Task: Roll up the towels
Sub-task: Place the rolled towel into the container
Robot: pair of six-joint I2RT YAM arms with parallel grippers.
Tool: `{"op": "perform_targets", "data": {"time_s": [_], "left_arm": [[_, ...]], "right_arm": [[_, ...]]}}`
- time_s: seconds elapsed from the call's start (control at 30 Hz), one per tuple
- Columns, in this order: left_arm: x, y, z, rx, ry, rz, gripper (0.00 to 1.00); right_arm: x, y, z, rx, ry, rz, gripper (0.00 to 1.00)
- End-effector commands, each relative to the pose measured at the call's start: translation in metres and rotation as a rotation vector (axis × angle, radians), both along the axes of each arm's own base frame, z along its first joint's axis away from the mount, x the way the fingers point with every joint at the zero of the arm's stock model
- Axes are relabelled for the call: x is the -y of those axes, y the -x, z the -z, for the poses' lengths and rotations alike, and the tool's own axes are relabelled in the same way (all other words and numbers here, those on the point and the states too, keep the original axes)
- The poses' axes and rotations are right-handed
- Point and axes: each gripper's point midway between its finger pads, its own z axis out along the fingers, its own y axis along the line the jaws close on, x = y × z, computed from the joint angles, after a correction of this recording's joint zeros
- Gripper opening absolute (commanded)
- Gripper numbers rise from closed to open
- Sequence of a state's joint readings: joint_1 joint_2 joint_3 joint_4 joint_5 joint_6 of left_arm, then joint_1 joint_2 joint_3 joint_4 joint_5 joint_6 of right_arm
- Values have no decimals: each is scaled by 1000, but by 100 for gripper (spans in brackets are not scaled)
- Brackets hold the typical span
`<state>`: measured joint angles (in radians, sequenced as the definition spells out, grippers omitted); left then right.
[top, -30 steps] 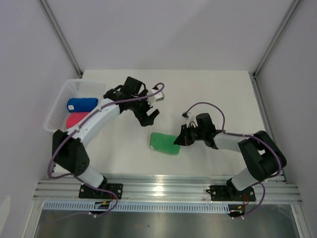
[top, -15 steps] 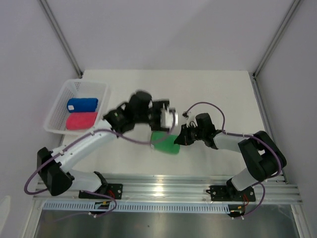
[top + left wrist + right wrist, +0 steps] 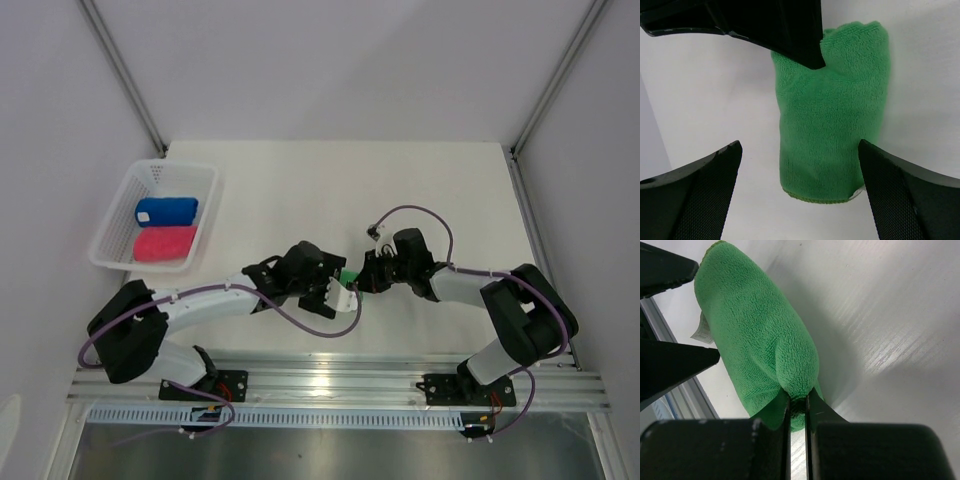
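The left gripper [image 3: 799, 162] has come down to the green towel [image 3: 830, 125] near the middle of the table. Its jaws stand apart astride the roll, and the right gripper [image 3: 798, 404] pinches its end, so this is likely a handover.

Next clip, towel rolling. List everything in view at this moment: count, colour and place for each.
green towel: one, bright green, rolled, lying on the table between the two grippers
blue towel: one, royal blue, rolled, in the far part of the basket
pink towel: one, pink-red, rolled, in the basket beside the blue towel, on its near side
basket: one, white mesh, at the left side of the table
table: one, white
rail: one, silver, along the near edge, carrying both arm bases
left gripper: one, black, open, a finger on each side of the green towel
right gripper: one, black, shut on one end of the green towel
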<state>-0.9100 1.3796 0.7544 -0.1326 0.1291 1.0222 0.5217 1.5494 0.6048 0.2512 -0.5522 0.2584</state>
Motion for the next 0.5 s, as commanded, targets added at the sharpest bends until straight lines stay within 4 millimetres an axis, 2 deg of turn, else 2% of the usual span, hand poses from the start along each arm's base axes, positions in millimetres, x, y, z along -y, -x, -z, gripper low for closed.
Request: {"op": "perform_targets", "data": {"time_s": [0.0,0.13,0.23,0.27,0.3,0.37,0.47], "left_arm": [[17,-9,-14,8,56,-30,100],[13,-1,5,-83,21,-87,99],[14,11,7,-157,10,-68,99],[10,17,14,-196,-22,-64,99],[16,16,9,-209,-7,-70,99],[16,11,18,-245,-33,-123,100],[17,4,20,-286,-33,-180,99]], "right_arm": [[9,-10,12,28,74,46,5],[8,-11,13,21,75,45,5],[7,-10,14,17,74,40,5],[7,-11,14,18,75,39,5],[7,-10,15,17,75,37,5],[8,-10,16,17,79,34,5],[7,-10,16,11,78,35,5]]}}
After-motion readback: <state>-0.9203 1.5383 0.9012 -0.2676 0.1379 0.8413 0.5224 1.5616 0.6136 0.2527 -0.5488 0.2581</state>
